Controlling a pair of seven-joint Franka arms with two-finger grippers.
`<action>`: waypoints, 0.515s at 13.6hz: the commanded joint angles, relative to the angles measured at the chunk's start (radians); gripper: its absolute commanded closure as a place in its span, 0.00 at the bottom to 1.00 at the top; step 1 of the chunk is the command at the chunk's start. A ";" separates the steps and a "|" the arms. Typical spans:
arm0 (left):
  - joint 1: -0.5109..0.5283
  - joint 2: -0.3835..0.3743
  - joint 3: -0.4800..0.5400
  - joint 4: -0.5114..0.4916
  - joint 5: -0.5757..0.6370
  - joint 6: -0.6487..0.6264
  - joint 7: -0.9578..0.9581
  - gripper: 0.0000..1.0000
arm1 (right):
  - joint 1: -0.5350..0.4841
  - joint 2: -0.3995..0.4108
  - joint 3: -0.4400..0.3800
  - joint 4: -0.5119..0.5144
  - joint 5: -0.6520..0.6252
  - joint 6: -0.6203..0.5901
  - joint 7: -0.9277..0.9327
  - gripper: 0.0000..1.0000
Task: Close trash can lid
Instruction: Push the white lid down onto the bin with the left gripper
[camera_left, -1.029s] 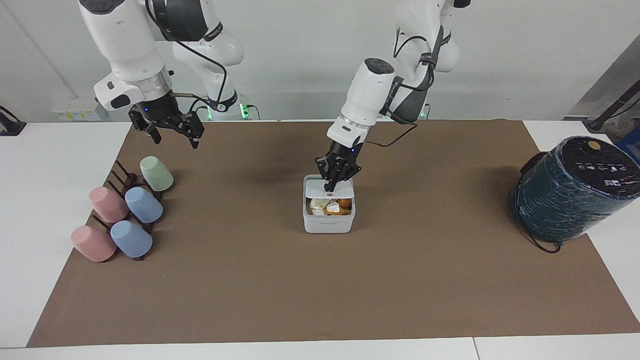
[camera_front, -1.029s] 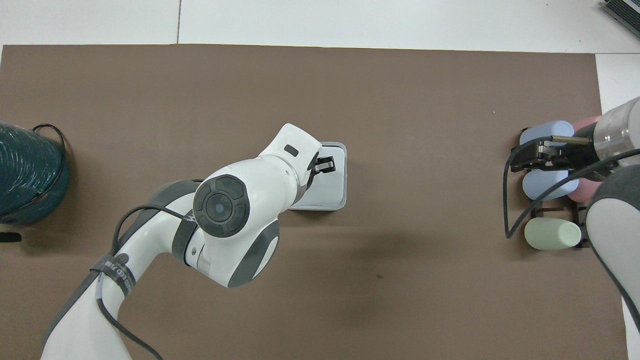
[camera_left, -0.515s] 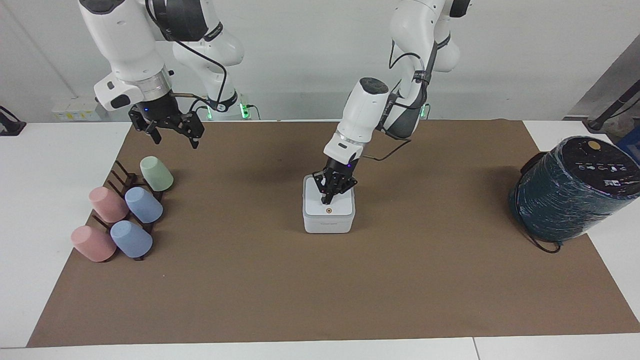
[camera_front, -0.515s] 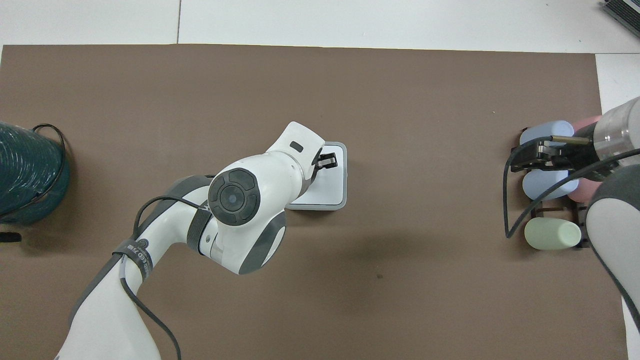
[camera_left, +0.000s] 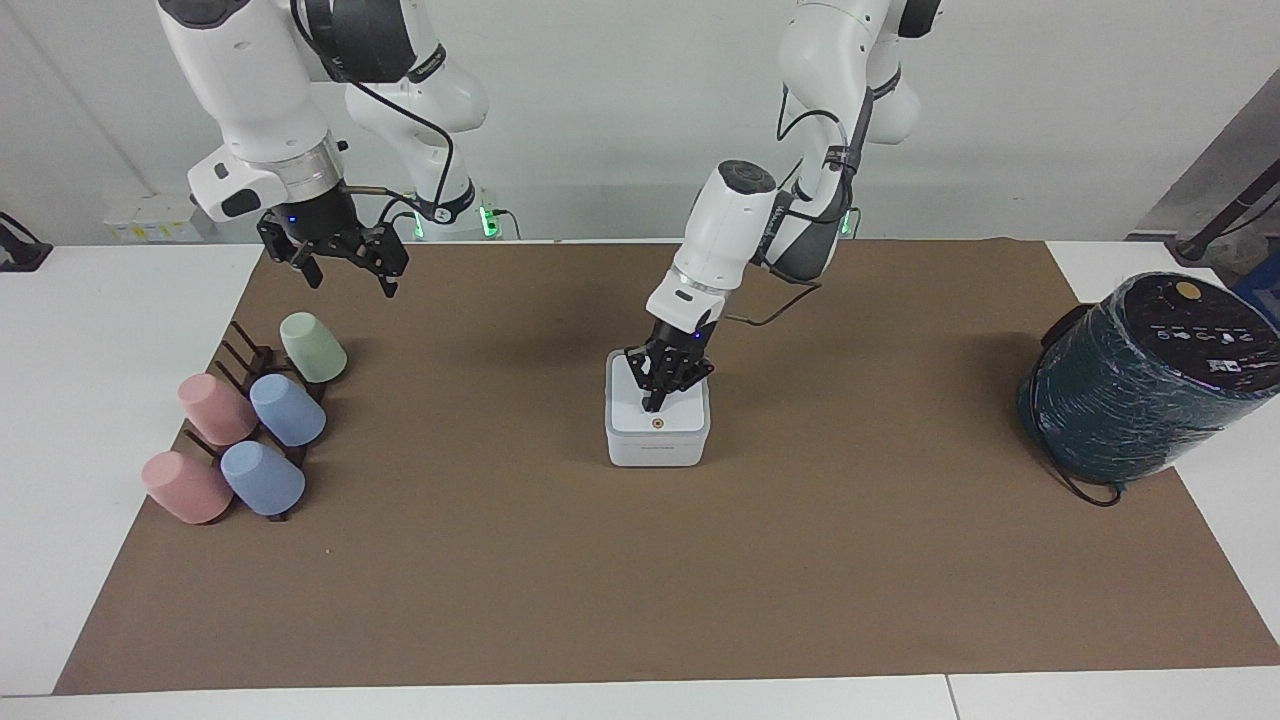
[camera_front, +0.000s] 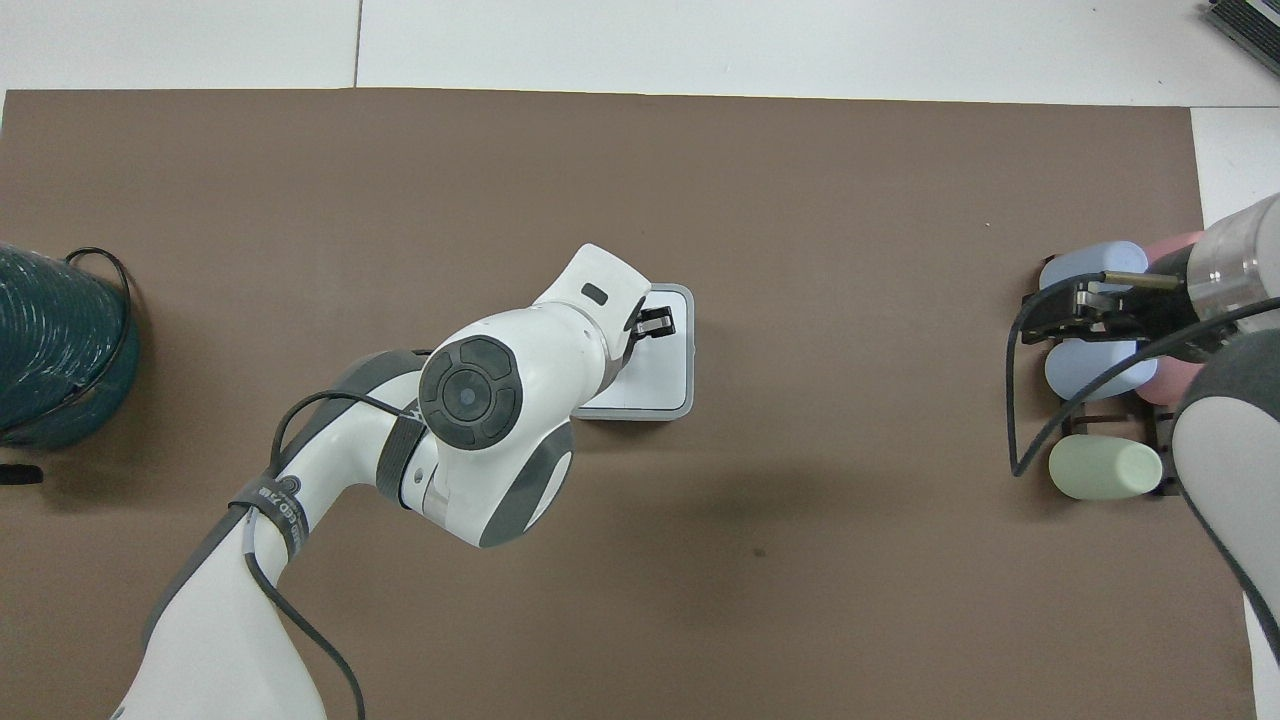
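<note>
A: Which step is in hand?

B: The left pincer (camera_left: 655, 402) is pressing its tip down on the lid (camera_left: 660, 421), with its fingers drawn together. The lid is lying flat on the can (camera_left: 657, 452), so I am judging the closing as done, or in its last push.

A: Where is the can sitting?

B: Near the middle of the desk (camera_left: 640, 590), on the brown mat (camera_left: 500, 560), well apart from every edge. From overhead the left arm is covering much of it; only part of the lid (camera_front: 660, 375) is showing.

A: And the next move?

B: I am guessing a straight lift off the lid, without dragging the light can sideways. Whether it has latched I cannot tell.

A: The other arm?

B: The right pincer (camera_left: 345, 262) is waiting in the air over the mat's corner by the right arm's base, above the cup rack (camera_left: 245, 355). Its fingers are standing open.

A: The surroundings?

B: The mat is covering most of the white desk. Pastel cups (camera_left: 288, 408) are lying on the rack toward the right arm's end; a dark teal wrapped cylinder (camera_left: 1140, 380) is standing at the left arm's end. A plain white wall (camera_left: 600, 120) is rising at the robots' edge.
</note>
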 joint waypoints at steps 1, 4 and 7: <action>0.039 0.009 0.008 0.144 -0.006 -0.302 0.040 0.85 | -0.011 -0.025 0.004 -0.026 0.002 0.005 -0.026 0.00; 0.119 -0.037 0.007 0.263 0.039 -0.588 0.106 0.78 | -0.011 -0.025 0.002 -0.026 0.001 0.005 -0.026 0.00; 0.217 -0.083 0.008 0.275 0.044 -0.679 0.237 0.65 | -0.011 -0.025 0.004 -0.026 0.001 0.005 -0.024 0.00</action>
